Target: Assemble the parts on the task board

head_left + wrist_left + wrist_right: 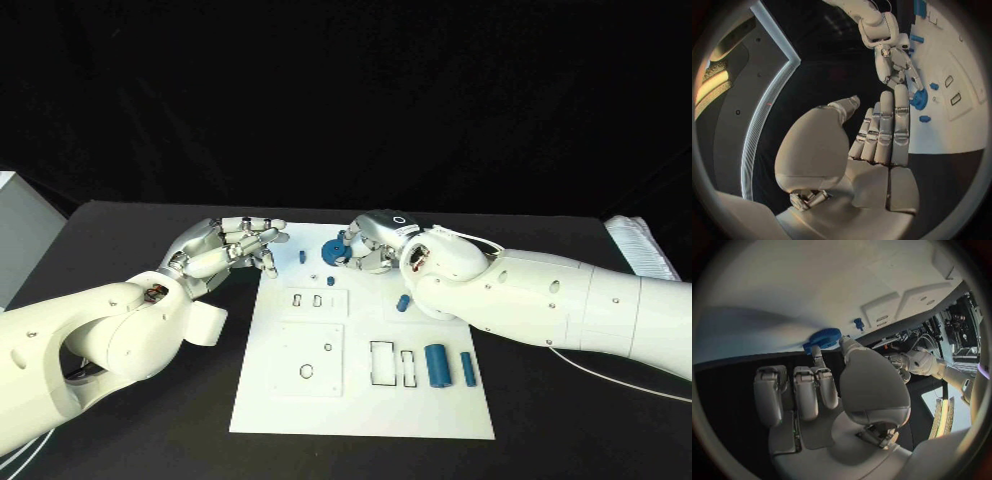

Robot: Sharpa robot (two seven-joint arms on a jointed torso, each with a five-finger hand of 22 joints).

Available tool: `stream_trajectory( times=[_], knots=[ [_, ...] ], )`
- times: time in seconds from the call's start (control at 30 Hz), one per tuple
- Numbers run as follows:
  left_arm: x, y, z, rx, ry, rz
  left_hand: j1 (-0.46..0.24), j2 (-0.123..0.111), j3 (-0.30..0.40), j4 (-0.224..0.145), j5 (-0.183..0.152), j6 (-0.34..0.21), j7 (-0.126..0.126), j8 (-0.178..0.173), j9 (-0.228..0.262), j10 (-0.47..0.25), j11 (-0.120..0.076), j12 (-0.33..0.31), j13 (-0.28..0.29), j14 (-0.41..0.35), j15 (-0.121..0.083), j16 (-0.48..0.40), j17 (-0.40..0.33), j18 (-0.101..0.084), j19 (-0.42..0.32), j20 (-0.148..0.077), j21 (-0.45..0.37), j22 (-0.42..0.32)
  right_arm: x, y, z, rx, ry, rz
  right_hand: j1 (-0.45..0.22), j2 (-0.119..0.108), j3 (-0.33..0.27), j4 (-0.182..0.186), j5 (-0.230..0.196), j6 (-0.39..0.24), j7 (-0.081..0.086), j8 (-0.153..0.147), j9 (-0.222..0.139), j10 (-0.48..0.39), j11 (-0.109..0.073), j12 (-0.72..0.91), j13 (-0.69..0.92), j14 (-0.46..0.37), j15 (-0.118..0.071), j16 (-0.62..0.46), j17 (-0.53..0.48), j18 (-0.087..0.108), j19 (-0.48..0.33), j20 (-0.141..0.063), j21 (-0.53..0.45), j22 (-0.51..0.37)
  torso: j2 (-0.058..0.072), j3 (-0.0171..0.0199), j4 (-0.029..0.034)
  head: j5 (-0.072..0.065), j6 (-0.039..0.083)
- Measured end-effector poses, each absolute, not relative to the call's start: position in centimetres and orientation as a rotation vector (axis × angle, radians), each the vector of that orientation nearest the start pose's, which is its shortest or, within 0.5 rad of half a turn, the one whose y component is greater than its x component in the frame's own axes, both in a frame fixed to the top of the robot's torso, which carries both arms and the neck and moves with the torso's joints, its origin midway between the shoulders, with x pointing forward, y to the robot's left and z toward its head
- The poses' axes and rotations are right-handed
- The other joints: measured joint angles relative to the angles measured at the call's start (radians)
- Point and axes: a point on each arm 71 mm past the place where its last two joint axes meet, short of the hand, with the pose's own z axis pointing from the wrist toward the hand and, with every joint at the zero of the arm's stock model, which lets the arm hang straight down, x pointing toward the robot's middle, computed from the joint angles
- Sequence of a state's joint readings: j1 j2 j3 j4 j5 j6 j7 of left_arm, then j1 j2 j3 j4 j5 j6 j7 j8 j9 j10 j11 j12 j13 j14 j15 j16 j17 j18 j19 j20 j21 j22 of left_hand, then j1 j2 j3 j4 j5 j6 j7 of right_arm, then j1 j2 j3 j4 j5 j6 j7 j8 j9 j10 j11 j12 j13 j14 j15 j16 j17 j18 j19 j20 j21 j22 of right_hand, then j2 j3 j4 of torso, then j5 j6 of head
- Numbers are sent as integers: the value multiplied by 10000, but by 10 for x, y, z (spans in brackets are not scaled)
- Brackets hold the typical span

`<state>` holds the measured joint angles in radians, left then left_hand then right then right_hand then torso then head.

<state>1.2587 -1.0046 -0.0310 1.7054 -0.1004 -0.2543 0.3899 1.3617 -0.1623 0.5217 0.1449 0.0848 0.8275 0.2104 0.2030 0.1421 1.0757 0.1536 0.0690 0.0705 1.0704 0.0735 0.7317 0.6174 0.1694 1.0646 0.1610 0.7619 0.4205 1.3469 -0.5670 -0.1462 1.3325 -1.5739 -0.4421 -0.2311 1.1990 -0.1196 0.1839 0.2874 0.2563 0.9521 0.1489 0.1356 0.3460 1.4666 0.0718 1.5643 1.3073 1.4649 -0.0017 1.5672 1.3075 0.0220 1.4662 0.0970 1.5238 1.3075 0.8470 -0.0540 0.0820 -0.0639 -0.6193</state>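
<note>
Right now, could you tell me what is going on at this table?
The robot is assembling small blue parts on the white task board. Its right hand pinches a round blue part at the board's far edge. The left hand hovers beside the board's far left corner, holding nothing. Two blue cylinders lie near the board's right side.

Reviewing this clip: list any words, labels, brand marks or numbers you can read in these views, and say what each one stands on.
None can be read. The task board shows only outlined slots and holes, no lettering. The blue parts, the round blue part pinched by the right hand, and the left hand carry no visible marking.
</note>
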Motion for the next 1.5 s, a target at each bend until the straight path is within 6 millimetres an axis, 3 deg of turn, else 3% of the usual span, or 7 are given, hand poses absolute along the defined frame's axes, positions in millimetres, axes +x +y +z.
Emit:
stream_trajectory(
  times=[0.2,0.37,0.57,0.77,0.9,1.07,1.5],
  knots=[
    [461,229,-132,-9328,14314,-16226,0,0,0,0,0,0,0,0,0,0,0,0,0,0,0,0,0,0,0,0,0,0,524,-129,-144,-2446,14190,5553,2,-2,87,-29,189,8,-8,0,-19,0,0,0,0,0,0,0,0,0,0,0,0,-1,0,6,0,-15,39],
    [462,231,-132,-9353,14288,-16156,0,0,0,0,0,0,0,0,0,0,0,0,0,0,0,0,0,0,0,0,0,-1,516,-151,-138,-1956,13723,6006,313,-231,380,-133,248,8,-8,-1,-57,0,-1,0,8,0,0,0,0,1,0,0,-46,-1,-14,12,-13,-16,80],
    [464,236,-133,-9396,14240,-16036,0,0,0,0,0,0,0,0,0,1,0,0,0,0,0,0,0,0,-4,-5,0,6,509,-197,-124,-708,13654,6939,874,-507,739,-408,248,-46,45,-82,-118,-1,-1,-78,8,0,0,0,-1,0,0,0,-136,-2,-56,36,-71,-24,128],
    [466,237,-134,-9404,14216,-15998,0,0,-1,0,0,0,0,0,-1,1,0,0,0,0,0,0,0,1,-36,-37,0,13,507,-242,-120,582,13838,7602,1375,-849,1033,-744,142,-81,79,-93,-156,-1,-1,-117,8,0,0,0,-1,-1,0,0,-136,4,-105,93,-137,-58,174],
    [467,237,-134,-9394,14211,-16007,0,0,-1,0,0,0,0,0,-1,1,0,0,0,0,0,0,0,1,-36,-37,0,13,507,-266,-122,1028,14036,7738,1666,-1035,1104,-969,-87,-119,116,-141,-185,-1,-1,-157,7,0,0,0,-1,0,0,-1,-136,6,-130,134,-172,-124,187],
    [467,237,-134,-9371,14218,-16041,0,0,-1,0,0,0,0,0,-1,1,0,0,0,0,0,0,0,1,-36,-37,38,12,508,-290,-131,1263,14304,7667,1854,-1079,1111,-1080,-185,-156,152,-180,-205,-1,-1,-197,6,0,0,0,-1,0,0,-1,-136,6,-143,184,-211,-182,194],
    [468,237,-134,-9353,14233,-16066,0,0,-1,0,0,0,0,0,-1,2,0,0,0,0,0,0,-1,1,-35,-36,38,20,513,-319,-157,1415,14915,7196,1977,-1162,1063,-1176,-222,-290,208,-298,-246,-35,35,-273,6,0,0,0,-2,0,0,-1,-136,4,-137,210,-214,-342,105]
  ],
)
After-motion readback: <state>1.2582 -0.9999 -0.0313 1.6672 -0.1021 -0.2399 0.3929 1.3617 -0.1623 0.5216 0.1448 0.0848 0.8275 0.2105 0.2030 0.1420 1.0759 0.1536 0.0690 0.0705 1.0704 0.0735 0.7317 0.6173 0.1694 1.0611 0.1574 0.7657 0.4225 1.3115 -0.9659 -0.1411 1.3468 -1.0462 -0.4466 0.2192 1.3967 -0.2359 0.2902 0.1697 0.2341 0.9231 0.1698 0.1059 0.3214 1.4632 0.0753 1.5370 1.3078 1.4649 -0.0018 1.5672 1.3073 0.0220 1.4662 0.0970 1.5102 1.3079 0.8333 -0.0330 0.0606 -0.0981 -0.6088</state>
